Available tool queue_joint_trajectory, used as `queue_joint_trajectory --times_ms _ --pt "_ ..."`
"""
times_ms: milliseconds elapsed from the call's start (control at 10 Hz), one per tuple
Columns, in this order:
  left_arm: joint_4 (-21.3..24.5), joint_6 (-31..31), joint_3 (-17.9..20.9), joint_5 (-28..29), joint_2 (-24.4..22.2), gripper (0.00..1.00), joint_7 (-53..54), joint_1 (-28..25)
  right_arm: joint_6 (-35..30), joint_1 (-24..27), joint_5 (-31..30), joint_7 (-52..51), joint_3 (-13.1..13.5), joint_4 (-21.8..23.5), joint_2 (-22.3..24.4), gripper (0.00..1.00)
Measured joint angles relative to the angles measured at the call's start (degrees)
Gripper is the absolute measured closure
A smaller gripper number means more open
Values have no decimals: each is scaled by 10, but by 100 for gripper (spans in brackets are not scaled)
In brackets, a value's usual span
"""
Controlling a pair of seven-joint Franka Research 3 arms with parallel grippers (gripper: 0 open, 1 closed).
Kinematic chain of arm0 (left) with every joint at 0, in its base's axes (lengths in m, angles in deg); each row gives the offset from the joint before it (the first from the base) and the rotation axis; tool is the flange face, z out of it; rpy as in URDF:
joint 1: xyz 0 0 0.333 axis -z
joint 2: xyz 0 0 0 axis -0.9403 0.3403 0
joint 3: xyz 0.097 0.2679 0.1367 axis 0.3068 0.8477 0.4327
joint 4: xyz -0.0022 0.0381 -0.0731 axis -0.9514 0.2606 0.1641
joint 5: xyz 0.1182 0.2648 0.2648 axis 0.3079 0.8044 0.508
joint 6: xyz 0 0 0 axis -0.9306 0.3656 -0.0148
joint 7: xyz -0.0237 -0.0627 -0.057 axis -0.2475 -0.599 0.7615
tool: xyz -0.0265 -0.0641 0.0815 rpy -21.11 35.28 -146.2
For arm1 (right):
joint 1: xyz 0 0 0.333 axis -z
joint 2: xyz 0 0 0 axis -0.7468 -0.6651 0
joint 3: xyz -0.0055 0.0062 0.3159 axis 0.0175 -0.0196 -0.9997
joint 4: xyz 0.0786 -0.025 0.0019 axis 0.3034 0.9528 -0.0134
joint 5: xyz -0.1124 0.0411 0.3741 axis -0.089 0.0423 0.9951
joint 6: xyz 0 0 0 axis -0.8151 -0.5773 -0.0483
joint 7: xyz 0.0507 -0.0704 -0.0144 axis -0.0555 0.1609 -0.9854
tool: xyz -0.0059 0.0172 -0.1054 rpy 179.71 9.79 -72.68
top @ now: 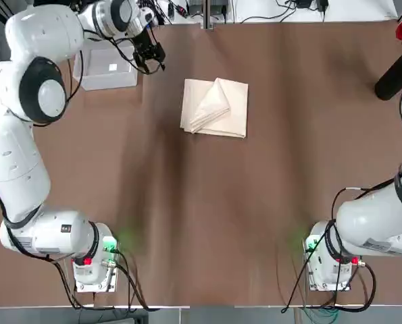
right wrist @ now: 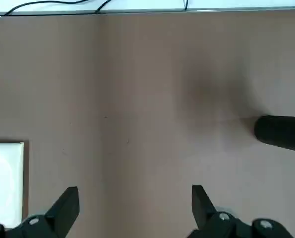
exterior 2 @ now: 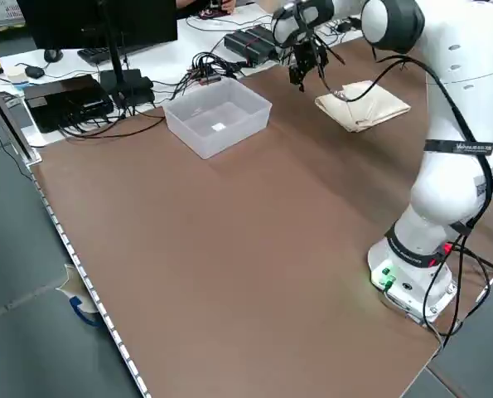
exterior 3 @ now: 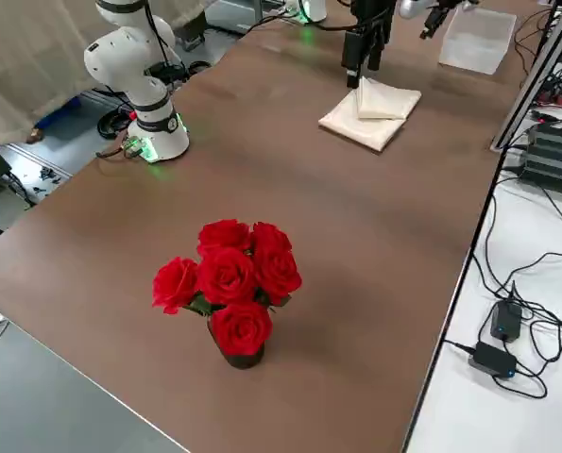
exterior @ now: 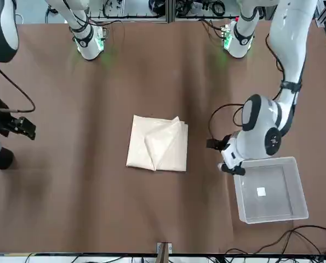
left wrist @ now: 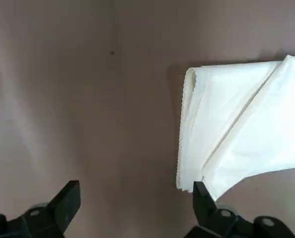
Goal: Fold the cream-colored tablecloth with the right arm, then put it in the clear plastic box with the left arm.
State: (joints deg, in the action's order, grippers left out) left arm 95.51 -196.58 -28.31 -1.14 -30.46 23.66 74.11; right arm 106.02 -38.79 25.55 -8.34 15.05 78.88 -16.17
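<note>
The cream-colored tablecloth (top: 214, 106) lies folded into a small rectangle at the middle far part of the table, one corner flap turned over its top (exterior: 158, 143). The clear plastic box (top: 106, 67) stands empty at the far left. My left gripper (top: 150, 57) hovers open between the box and the cloth, just off the box's corner (exterior: 224, 156). In the left wrist view the left gripper (left wrist: 136, 198) holds nothing, and the cloth's folded edge (left wrist: 226, 124) lies beside it. My right gripper (exterior: 20, 127) is open and empty at the table's right side, well away from the cloth.
A dark vase of red roses (exterior 3: 229, 283) stands at the far right of the table (top: 207, 223), close to the right gripper (right wrist: 132, 203); the vase (right wrist: 281, 131) shows in the right wrist view. Cables and electronics lie beyond the far edge.
</note>
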Motion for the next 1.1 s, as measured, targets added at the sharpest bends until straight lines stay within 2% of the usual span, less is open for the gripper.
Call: queue_joint_trajectory --times_ms 100,300,400,700,1100 --pt "0 -20 0 0 13 0 -9 10 2 -1 16 -2 10 11 7 0" --pt "-1 -51 0 0 33 1 -33 24 16 -1 50 -21 47 29 18 0" --pt "-1 -60 0 0 39 1 -42 25 21 -1 55 -26 55 33 20 0" --pt "-1 -139 -14 0 67 1 -87 37 24 0 64 -26 59 34 21 0" --pt "-1 -180 -43 0 113 1 -124 44 25 -1 68 -26 60 34 21 0"
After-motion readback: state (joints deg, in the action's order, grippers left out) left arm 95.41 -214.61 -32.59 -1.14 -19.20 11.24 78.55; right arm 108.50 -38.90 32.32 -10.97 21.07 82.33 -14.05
